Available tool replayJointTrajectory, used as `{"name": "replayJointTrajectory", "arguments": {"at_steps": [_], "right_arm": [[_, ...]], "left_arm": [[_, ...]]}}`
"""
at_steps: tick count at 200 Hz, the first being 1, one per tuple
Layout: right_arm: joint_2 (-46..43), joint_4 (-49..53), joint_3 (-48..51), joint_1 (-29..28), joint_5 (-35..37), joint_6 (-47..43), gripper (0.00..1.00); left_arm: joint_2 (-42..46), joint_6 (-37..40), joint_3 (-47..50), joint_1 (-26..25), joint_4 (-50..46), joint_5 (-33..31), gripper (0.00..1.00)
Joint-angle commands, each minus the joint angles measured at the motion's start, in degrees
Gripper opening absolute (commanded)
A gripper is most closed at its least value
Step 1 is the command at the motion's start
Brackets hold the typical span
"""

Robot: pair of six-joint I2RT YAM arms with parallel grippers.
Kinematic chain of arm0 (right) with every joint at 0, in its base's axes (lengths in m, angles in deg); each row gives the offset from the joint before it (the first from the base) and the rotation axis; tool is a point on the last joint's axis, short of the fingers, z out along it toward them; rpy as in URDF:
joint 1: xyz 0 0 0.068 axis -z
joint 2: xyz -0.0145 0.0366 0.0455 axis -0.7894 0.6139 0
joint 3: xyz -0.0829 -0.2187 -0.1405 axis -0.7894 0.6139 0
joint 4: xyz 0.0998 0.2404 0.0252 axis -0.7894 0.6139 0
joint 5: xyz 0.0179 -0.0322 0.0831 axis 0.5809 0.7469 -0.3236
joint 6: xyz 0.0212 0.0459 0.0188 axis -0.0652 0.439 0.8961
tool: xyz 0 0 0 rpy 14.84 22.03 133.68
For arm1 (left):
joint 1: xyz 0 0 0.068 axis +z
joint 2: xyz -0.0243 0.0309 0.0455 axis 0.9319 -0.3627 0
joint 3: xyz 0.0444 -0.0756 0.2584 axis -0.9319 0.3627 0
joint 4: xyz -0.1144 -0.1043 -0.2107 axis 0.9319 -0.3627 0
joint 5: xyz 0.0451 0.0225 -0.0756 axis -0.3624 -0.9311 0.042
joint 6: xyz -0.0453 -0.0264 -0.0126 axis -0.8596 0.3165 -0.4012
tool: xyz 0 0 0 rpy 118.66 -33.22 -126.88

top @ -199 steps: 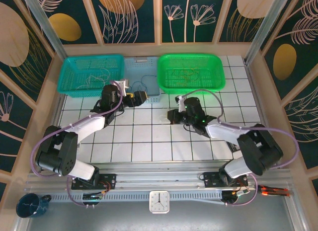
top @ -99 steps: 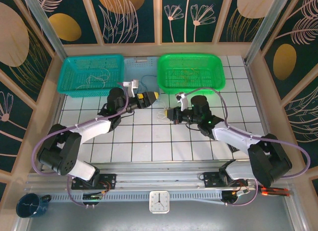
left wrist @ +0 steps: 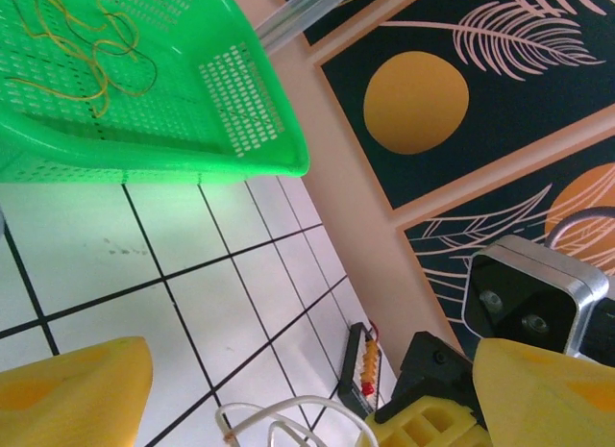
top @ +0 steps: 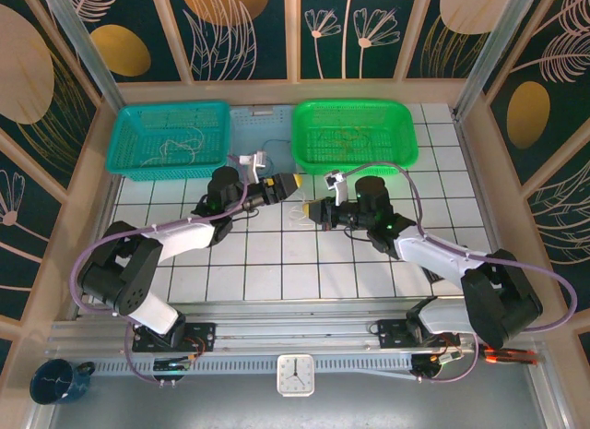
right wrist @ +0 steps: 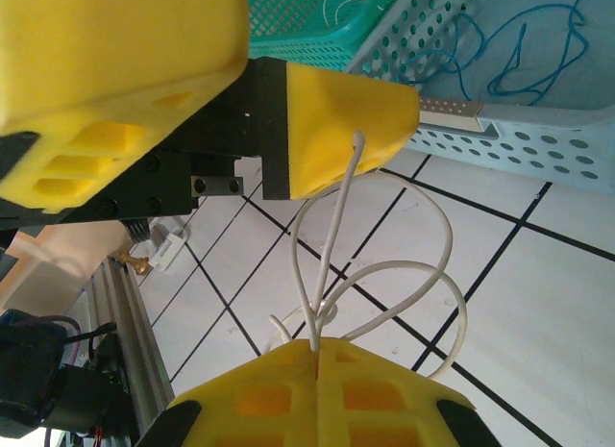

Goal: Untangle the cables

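one white cable (right wrist: pixel 384 284) is pinched in the right gripper (top: pixel 310 211) near the green basket (top: pixel 355 104), left gripper (top: pixel 289 185) spread wide beside it.

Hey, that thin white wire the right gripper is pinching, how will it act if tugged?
Probably floppy: the thin white wire curls in loose loops from the shut right gripper. Likely very light, being so thin. Its crossing loops may tighten rather than slide free.
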Motion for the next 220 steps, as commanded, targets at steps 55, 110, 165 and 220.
{"name": "replayJointTrajectory", "arguments": {"at_steps": [55,110,165,220], "right_arm": [[-0.1,-4.2,-1.0,0.2,-0.5,1.5,0.00],[1.6,-3.8,-0.6,0.2,0.1,1.4,0.00],[3.2,-4.3,0.1,0.1,0.2,1.7,0.00],[3.6,-4.0,-0.4,-0.1,-0.2,1.7,0.00]], "left_arm": [[-1.8,-3.1,0.0,-1.3,6.7,2.6,0.84],[-1.2,-3.7,0.1,-1.7,7.8,2.3,0.78],[-0.9,-3.4,-0.1,-1.7,8.0,1.9,0.68],[-0.4,-2.2,0.3,-1.7,7.0,-0.3,0.64]]}}
